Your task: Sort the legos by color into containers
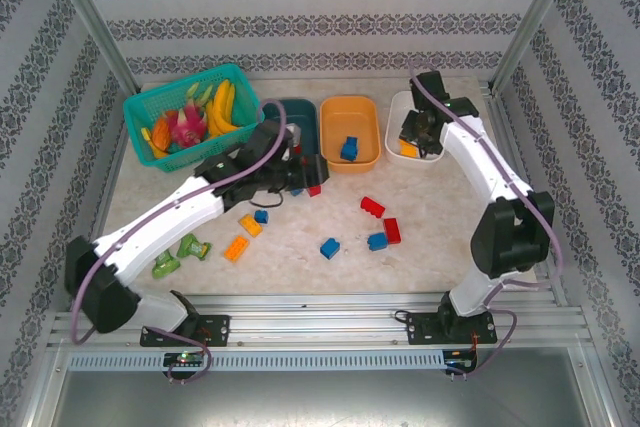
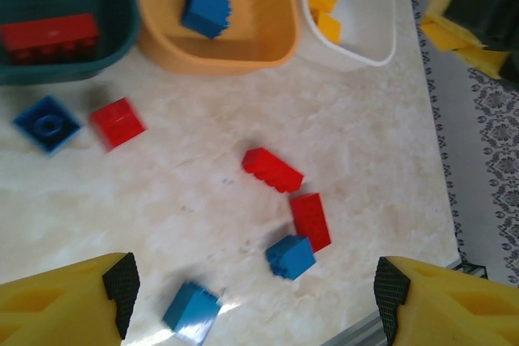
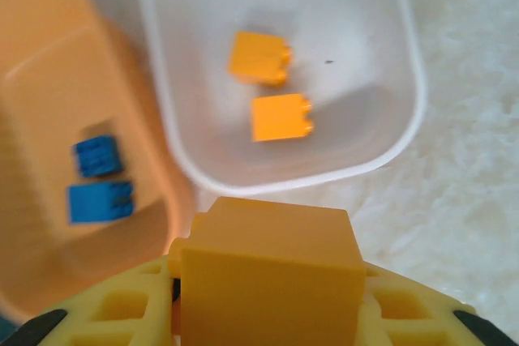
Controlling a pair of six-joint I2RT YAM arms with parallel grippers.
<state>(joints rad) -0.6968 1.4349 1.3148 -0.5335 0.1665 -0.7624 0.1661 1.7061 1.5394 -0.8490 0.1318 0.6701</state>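
Colour sorting on a worktop (image 1: 440, 217).
A yellow brick (image 3: 268, 269) is clamped in the right gripper (image 3: 268, 313) over the white tub (image 3: 405, 79); the left gripper (image 2: 255, 285) is held wide open, empty, above loose bricks (image 2: 272, 169).

Teal tub (image 1: 303, 115) holds red bricks (image 2: 50, 36), perhaps two; orange tub (image 1: 365, 117) two blue bricks (image 2: 207, 4); white tub (image 3: 349, 6) two yellow bricks (image 3: 280, 117), with a third brick (image 3: 268, 273) held clamped above it. Other bricks (image 1: 372, 207), red, blue and yellow, lie scattered on the bench (image 1: 440, 207).
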